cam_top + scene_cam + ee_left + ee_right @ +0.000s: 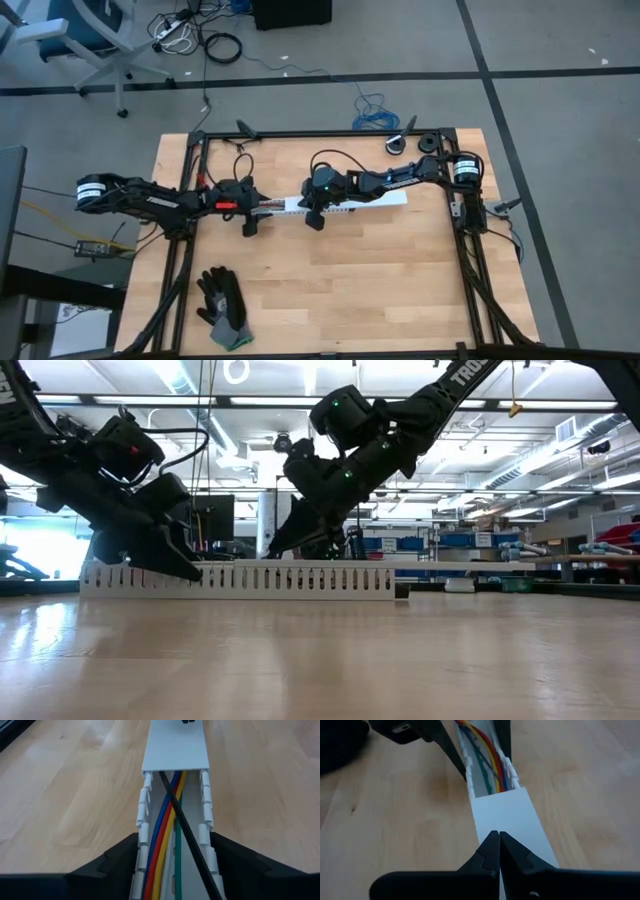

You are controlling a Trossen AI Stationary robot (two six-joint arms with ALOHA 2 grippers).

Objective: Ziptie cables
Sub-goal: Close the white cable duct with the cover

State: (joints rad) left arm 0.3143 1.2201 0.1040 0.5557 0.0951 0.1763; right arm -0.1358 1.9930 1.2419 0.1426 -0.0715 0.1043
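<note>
Your left gripper [250,226] sits over the open end of the white slotted duct [175,757], nearer the tabletop's [350,290] left edge than its right and toward the far edge. Its fingers [115,857] are spread, one on each outer side of the duct's slotted walls, and most likely grip the duct between them.

The cables [162,832] lie lengthwise inside the duct channel: blue, red, yellow and green strands running together and disappearing under the duct's closed cover. A black strand [192,842] crosses over them on a diagonal; whether it is the ziptie cannot be told.

Your right gripper [315,218] is over the covered part of the same duct, near the middle of the tabletop's width. Its fingers [487,855] are clenched tip to tip with nothing between them, the tips at the flat white cover. From the right wrist view you see the left gripper's dark fingers flanking the open channel farther along.

In the low view, both grippers come down onto the duct, which lies flat on the tabletop.

A pair of dark work gloves [222,308] lies near the front left corner, well apart from the duct.
</note>
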